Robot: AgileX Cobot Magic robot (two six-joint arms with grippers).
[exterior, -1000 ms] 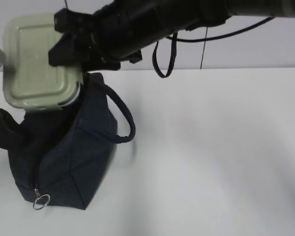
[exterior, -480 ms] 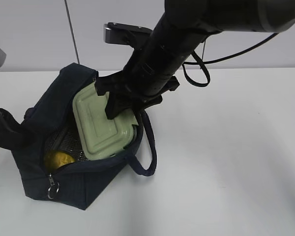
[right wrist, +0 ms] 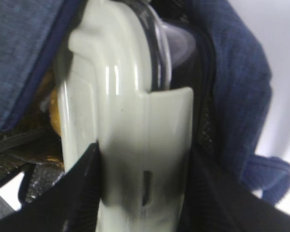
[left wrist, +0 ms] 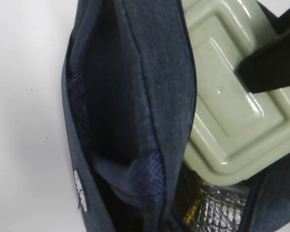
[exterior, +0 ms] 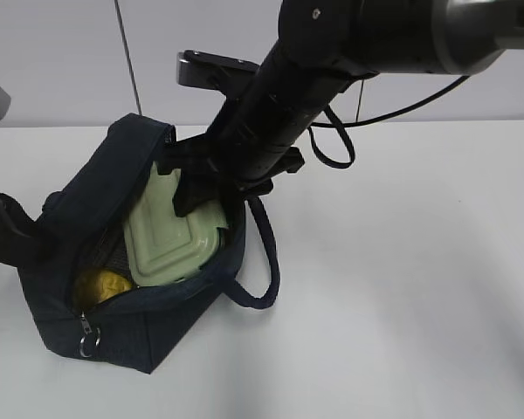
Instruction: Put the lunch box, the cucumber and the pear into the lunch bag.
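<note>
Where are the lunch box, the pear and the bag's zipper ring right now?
lunch box (exterior: 168, 240), exterior view, middle of its sage-green lid.
pear (exterior: 103, 285), exterior view, yellow surface showing inside the bag.
zipper ring (exterior: 89, 347), exterior view, metal ring on the lunch bag's (exterior: 148, 336) front corner.

The lunch box (right wrist: 130, 121) fills the middle, seen edge-on, its pale green lid towards the left and the clear base at its right edge. The right end effector (right wrist: 142, 193) clamps it from both sides at the bottom. Navy fabric of the lunch bag (right wrist: 232, 82) surrounds it, with something yellow (right wrist: 54, 113) showing at left.
</note>
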